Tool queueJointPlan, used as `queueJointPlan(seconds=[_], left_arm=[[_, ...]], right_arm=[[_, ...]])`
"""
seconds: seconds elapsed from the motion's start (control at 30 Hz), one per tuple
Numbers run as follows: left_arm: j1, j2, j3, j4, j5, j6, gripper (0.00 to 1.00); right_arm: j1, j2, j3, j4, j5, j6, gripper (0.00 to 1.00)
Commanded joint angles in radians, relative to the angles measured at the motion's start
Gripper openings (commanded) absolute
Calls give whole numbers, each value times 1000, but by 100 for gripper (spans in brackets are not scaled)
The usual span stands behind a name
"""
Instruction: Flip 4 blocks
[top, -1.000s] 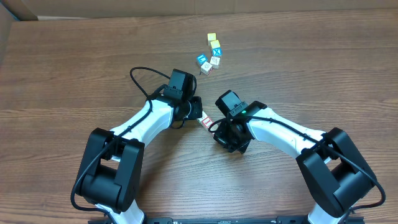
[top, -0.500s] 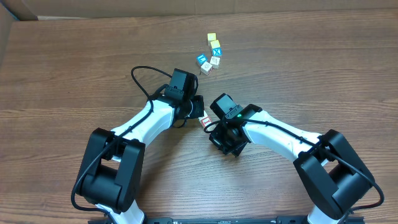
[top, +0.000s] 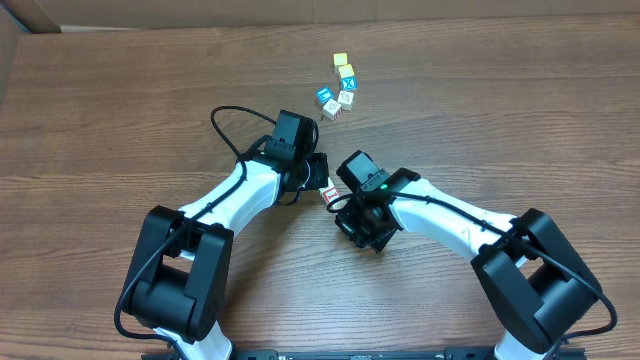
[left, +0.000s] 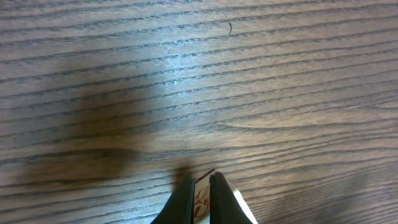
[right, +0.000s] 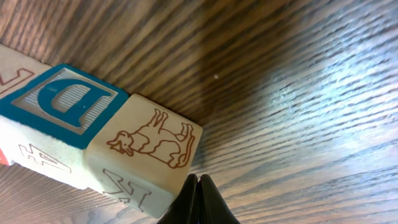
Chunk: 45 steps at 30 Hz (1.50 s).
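Change: inward shift of right gripper (right: 198, 186), tips now at lower edge of animal-face block (right: 152, 152).
Claws: left gripper (left: 200, 186) pinched shut, right likewise.
Implication: push-flip likely imminent.

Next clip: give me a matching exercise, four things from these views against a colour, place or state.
Things:
1. D block
2. animal block
3. yellow block
4. right pincer

Descriptions:
A. shut
B. end of the cluster farthest from the arms
C. blue top face
D. pale face, right beside the pincer tips

Pairs: 1-C, 2-D, 3-B, 4-A
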Motion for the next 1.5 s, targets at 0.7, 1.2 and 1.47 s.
queueJointPlan(seconds=[0.7,1.2,1.47], left_arm=[[-20,13,3,8,50,11,4],[-20,13,3,9,50,11,4],[-20,13,3,9,49,11,4]], right_arm=[[77,-21,13,70,53,67,4],[104,-21,13,95,60,71,5],[106,-21,13,95,61,70,5]])
